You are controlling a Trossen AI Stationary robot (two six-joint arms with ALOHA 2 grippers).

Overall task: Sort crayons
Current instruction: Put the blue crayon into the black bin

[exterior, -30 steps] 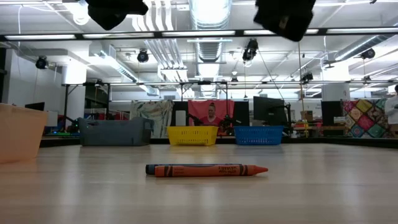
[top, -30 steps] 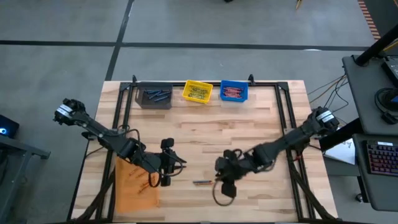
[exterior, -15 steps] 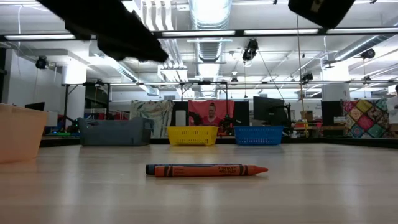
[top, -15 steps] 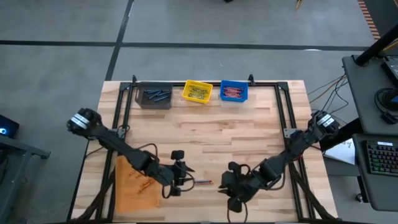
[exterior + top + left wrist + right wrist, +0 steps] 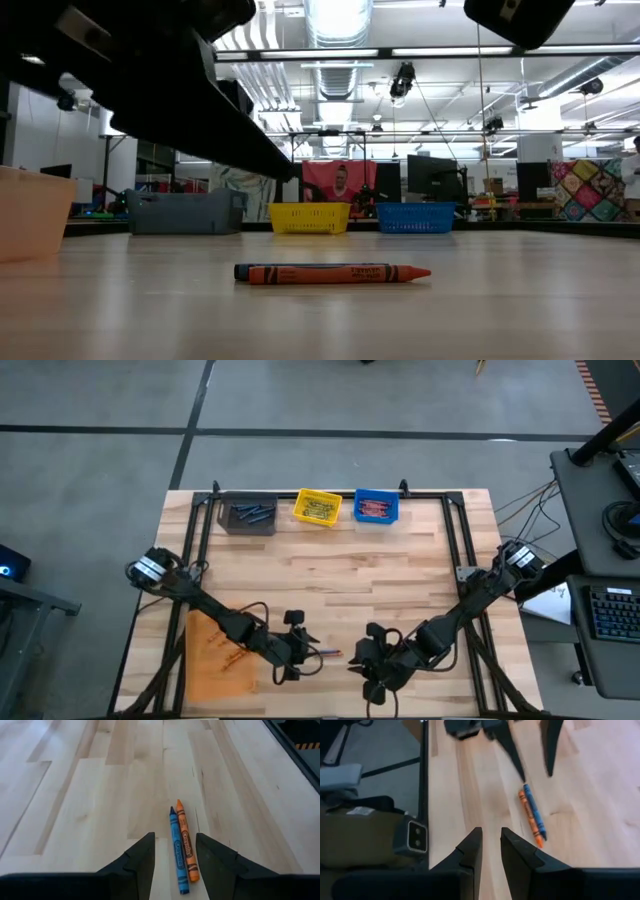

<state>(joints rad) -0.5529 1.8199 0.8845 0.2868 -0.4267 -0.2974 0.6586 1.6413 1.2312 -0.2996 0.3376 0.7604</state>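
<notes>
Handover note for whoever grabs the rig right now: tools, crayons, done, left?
Left tool: open, low over the loose pair, holding nothing.
Right tool: fingers slightly apart, empty, waiting near the table's front edge.
Loose: blue crayon and orange crayon, touching side by side on the table.
Done: crayons already lie in the grey bin, yellow bin and blue bin.
Left: pick up and bin those two; orange bin contents unclear.

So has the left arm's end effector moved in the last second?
Yes. The left end effector has slid rightward across the wooden table and now sits open over the two crayons, farther from the orange bin.
</notes>
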